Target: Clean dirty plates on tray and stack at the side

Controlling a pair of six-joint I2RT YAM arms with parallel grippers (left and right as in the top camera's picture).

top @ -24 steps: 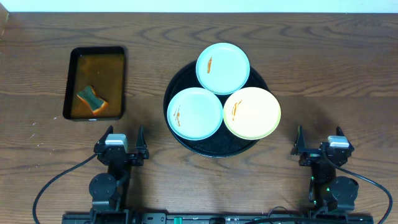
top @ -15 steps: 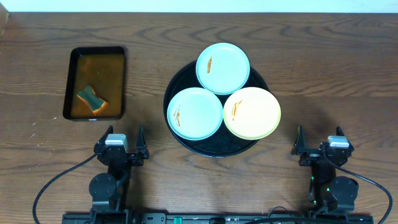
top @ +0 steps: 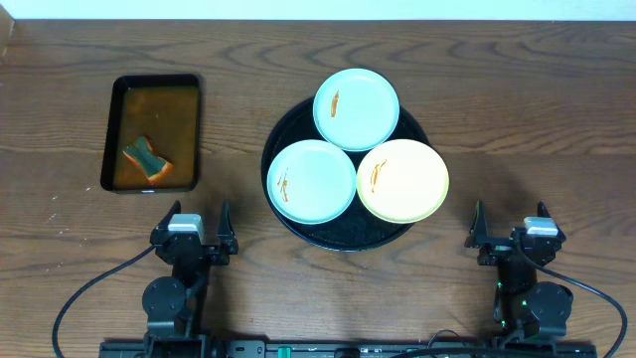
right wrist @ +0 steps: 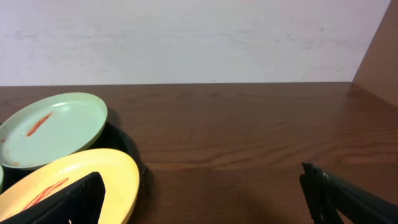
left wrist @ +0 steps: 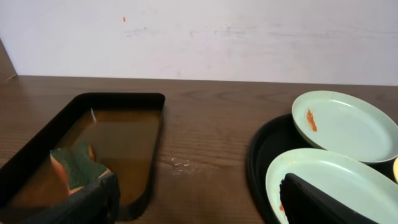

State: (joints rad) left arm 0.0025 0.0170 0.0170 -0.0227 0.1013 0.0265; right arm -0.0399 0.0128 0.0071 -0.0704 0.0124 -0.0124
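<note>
On round black tray, centre of worktop: far blue-green plate, near blue-green plate, yellow plate, each orange-streaked, edges touching. Left pincer and right pincer spread wide, empty, near front edge, apart from tray.

Dark wood table, round black tray at centre, small rectangular tray (brown liquid inside) well left
</note>
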